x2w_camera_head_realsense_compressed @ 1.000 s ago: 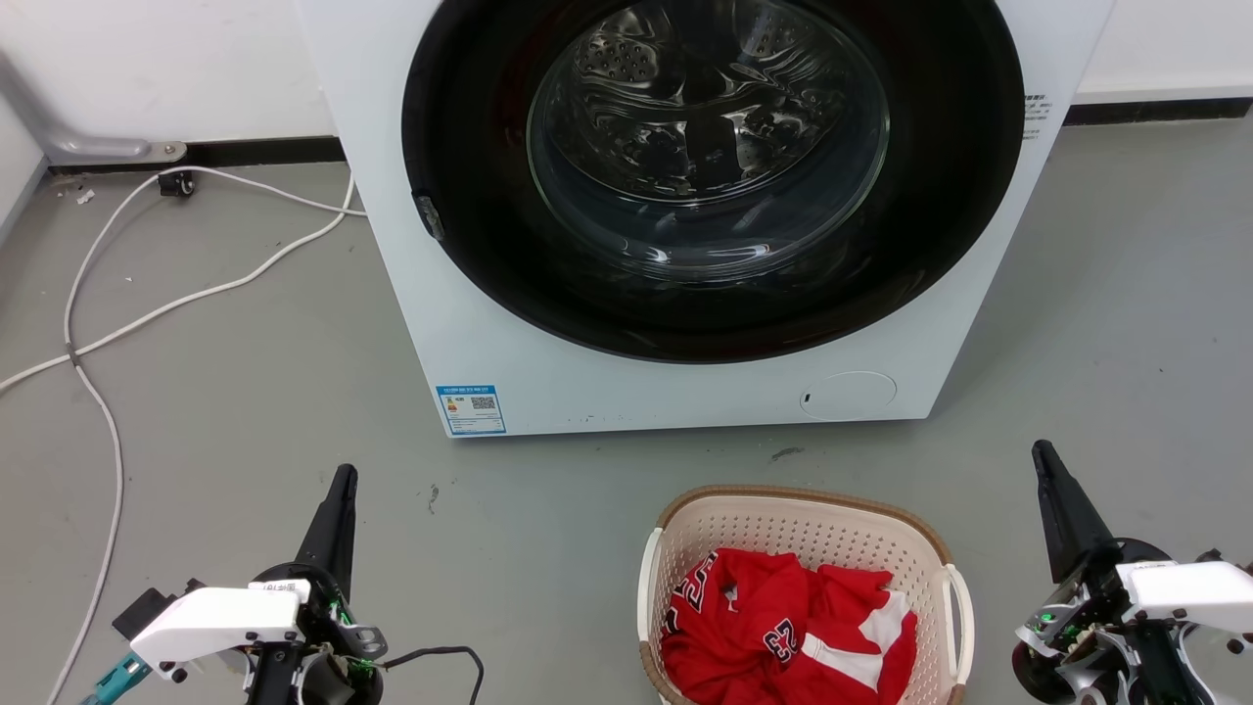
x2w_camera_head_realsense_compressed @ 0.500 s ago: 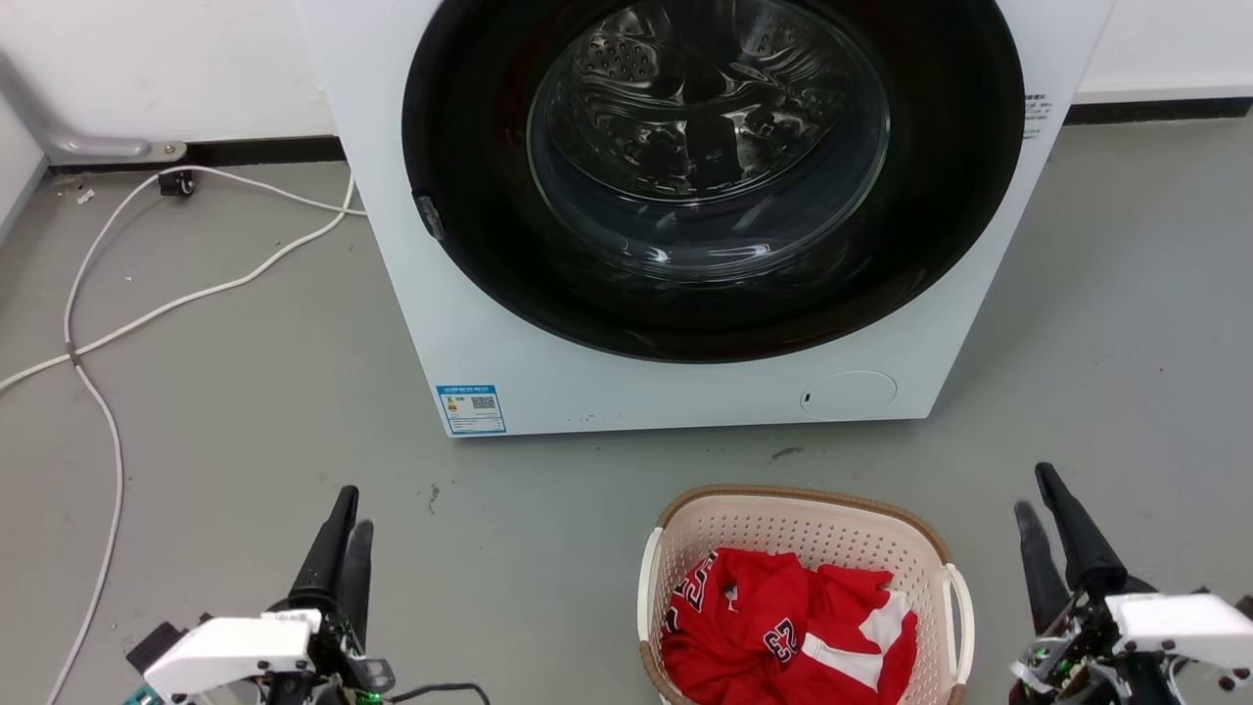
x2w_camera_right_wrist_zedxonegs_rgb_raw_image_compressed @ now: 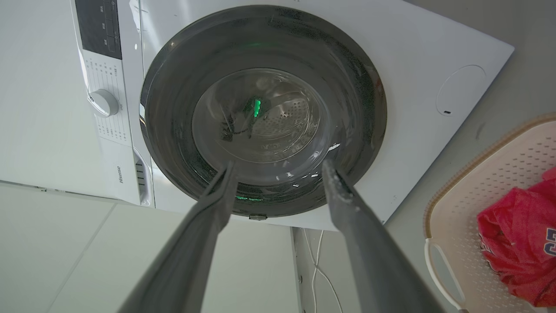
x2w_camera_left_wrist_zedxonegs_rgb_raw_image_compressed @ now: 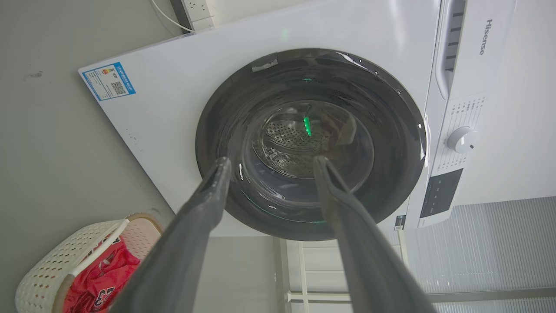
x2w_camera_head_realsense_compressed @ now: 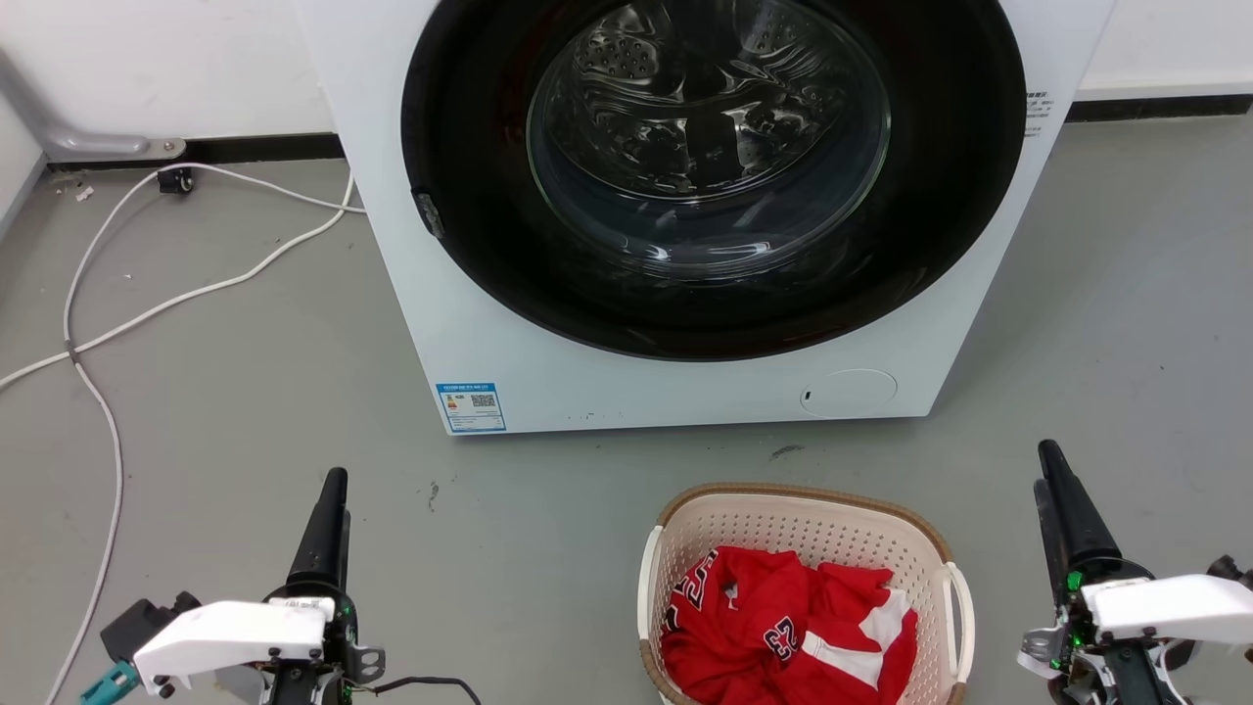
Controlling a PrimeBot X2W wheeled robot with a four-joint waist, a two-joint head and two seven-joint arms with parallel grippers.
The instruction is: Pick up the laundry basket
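Bare grey floor (x2w_camera_head_realsense_compressed: pixel 548 548) lay open on both sides of the cream perforated plastic laundry basket (x2w_camera_head_realsense_compressed: pixel 783 519), beside its white side handles (x2w_camera_head_realsense_compressed: pixel 646 587). Beyond the basket's far rim, past a strip of floor, the white front-loading washing machine (x2w_camera_head_realsense_compressed: pixel 489 323) blocked that side. A crumpled red jersey (x2w_camera_head_realsense_compressed: pixel 783 627) covered the basket's bottom. White cables (x2w_camera_head_realsense_compressed: pixel 98 411) trailed well left of the basket.

A grey floor (x2w_camera_head_realsense_compressed: pixel 245 392) spreads out, scuffed and spotted here and there. At the far side stands a white front-loading washing machine (x2w_camera_head_realsense_compressed: pixel 509 362) with a dark round glass door (x2w_camera_head_realsense_compressed: pixel 705 147), and behind it a white wall (x2w_camera_head_realsense_compressed: pixel 147 69) edged by black skirting (x2w_camera_head_realsense_compressed: pixel 264 150). White cables (x2w_camera_head_realsense_compressed: pixel 196 294) trail across the floor on the left.
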